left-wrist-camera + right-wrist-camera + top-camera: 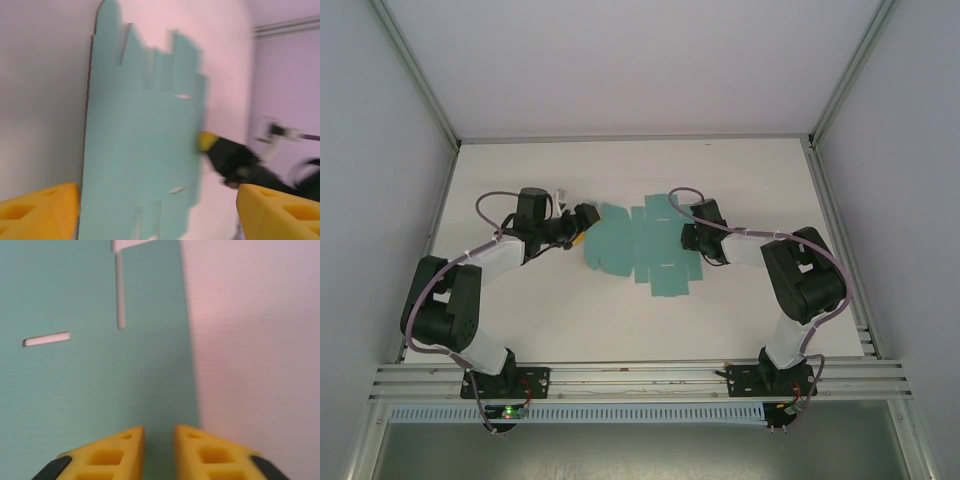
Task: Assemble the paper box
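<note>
The paper box is a flat teal die-cut sheet (635, 248) with flaps and slots, lying on the white table (520, 300). My left gripper (587, 219) is at the sheet's left edge with its yellow fingers wide apart. In the left wrist view (157, 200) the sheet (140, 150) fills the span between them, blurred, with its left edge next to one finger. My right gripper (686, 238) is low over the sheet's right part. In the right wrist view (159, 432) its fingertips are close together with a narrow gap, over the sheet (90, 380) near its right edge, holding nothing.
My right gripper (227, 156) shows from the left wrist as a dark shape with a yellow tip at the sheet's far edge. White walls enclose the table on three sides. A metal rail (640, 375) runs along the near edge, and bare table lies in front of the sheet.
</note>
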Motion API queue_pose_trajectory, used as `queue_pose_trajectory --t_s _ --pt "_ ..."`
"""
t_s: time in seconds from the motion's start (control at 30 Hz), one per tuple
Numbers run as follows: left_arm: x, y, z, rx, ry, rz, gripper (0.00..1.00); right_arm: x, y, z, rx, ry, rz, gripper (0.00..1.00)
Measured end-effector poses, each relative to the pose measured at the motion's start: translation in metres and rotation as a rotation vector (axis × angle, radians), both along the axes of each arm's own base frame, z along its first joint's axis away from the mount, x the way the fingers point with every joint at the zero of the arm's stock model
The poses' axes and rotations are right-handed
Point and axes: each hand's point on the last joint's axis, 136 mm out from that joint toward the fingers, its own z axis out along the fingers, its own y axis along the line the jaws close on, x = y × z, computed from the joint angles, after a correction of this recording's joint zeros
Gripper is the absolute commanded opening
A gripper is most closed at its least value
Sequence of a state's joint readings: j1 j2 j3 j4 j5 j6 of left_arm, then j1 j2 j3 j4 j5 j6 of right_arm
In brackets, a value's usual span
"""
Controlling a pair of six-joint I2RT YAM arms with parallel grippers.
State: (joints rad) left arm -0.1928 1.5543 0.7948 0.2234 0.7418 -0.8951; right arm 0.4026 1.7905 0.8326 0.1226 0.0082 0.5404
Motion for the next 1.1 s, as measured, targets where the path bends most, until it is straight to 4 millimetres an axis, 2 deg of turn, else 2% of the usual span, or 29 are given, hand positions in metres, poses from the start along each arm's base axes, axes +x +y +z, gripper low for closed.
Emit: queue_pose_trajectory --t_s 0.03,0.1,0.2,0.3,0.43,0.6,0.7,0.8,0.9,1.03,1.1 --pt "-0.004 -0.015 0.014 -0.043 -0.041 -0.054 0.74 0.0 0.009 0.001 0.03 -0.005 0.021 0.24" --pt "-0.014 -0.037 0.029 -0.1 -0.077 -0.134 0.72 -0.002 0.021 0.002 0.069 -0.006 0.057 0.24" --pt "-0.025 -0.054 0.034 -0.134 -0.082 -0.21 0.67 -0.004 0.029 0.003 0.107 -0.008 0.082 0.24" --pt "-0.021 -0.056 0.021 -0.087 -0.036 -0.221 0.61 -0.006 0.032 0.003 0.124 -0.006 0.094 0.24" --pt "-0.016 -0.051 0.004 0.069 0.022 -0.204 0.62 -0.008 0.034 0.004 0.139 -0.001 0.103 0.25" --pt "-0.019 -0.034 -0.013 0.296 0.079 -0.171 0.63 -0.011 0.034 0.004 0.142 0.009 0.108 0.27" --pt "-0.027 -0.021 -0.027 0.397 0.122 -0.165 0.51 -0.013 0.034 0.004 0.143 0.021 0.111 0.28" --pt "-0.036 -0.01 -0.038 0.473 0.156 -0.172 0.24 -0.016 0.034 0.005 0.141 0.031 0.114 0.31" --pt "-0.038 -0.009 -0.04 0.505 0.144 -0.19 0.0 -0.023 0.033 0.01 0.137 0.052 0.125 0.38" --pt "-0.036 -0.014 -0.031 0.496 0.096 -0.214 0.0 -0.039 0.025 0.022 0.116 0.087 0.151 0.54" --pt "-0.034 -0.017 -0.019 0.48 0.046 -0.229 0.0 -0.04 0.017 0.04 0.121 0.063 0.161 0.63"
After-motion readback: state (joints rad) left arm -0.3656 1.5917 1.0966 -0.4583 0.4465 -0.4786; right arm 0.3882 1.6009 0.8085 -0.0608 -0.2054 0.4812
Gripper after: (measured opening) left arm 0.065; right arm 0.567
